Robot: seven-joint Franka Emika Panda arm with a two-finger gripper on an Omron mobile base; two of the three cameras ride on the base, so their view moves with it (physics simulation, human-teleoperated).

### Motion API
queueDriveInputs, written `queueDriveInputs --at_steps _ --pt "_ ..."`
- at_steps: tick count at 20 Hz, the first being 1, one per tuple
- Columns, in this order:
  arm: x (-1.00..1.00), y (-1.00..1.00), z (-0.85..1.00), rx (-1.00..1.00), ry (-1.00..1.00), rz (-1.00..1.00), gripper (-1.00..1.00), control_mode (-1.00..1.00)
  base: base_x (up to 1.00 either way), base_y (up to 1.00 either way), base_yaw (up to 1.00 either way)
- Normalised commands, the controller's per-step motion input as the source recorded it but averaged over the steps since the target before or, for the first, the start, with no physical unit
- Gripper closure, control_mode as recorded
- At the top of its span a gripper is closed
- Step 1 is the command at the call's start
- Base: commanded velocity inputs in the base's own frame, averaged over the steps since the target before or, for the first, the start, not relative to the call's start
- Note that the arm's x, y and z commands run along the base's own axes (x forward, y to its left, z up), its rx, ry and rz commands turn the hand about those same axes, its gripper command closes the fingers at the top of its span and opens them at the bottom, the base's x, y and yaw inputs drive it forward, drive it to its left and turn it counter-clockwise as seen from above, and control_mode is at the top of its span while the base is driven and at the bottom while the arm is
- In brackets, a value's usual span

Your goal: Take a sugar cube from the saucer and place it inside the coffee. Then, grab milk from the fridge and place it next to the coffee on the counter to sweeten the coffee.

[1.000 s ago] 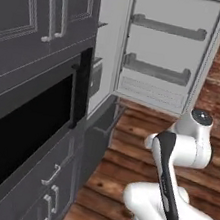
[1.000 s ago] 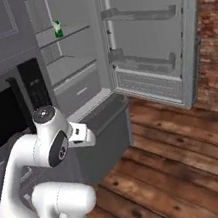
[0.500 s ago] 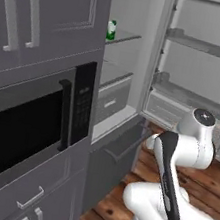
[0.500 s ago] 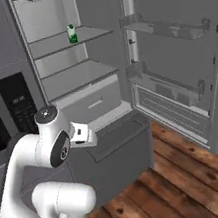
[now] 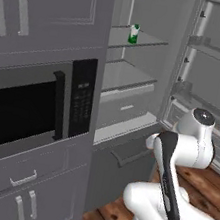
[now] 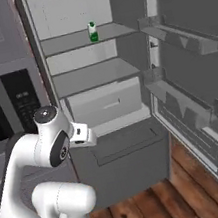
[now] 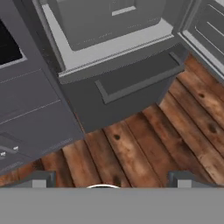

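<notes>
rolling up on its base, the robot now faces the open fridge (image 6: 105, 106) head-on; the milk (image 6: 93, 31) stands on the upper shelf, reachable next, while the empty pincer (image 7: 109, 179) hangs wide open over the wooden floor

Fridge (image 6: 104, 96) door stands open; shelf around milk (image 6: 93, 31) bare.
</notes>
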Motion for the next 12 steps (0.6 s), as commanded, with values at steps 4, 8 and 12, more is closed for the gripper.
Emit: queueDriveInputs --at_steps 4,8,12 --pt "0.00 0.00 0.00 0.00 0.00 0.00 -1.00 1.00 0.00 -0.81 0.39" --pt "0.00 0.00 0.00 0.00 0.00 0.00 -1.00 1.00 0.00 -0.77 0.31" --pt "0.00 0.00 0.00 0.00 0.00 0.00 -1.00 1.00 0.04 -0.45 0.24"
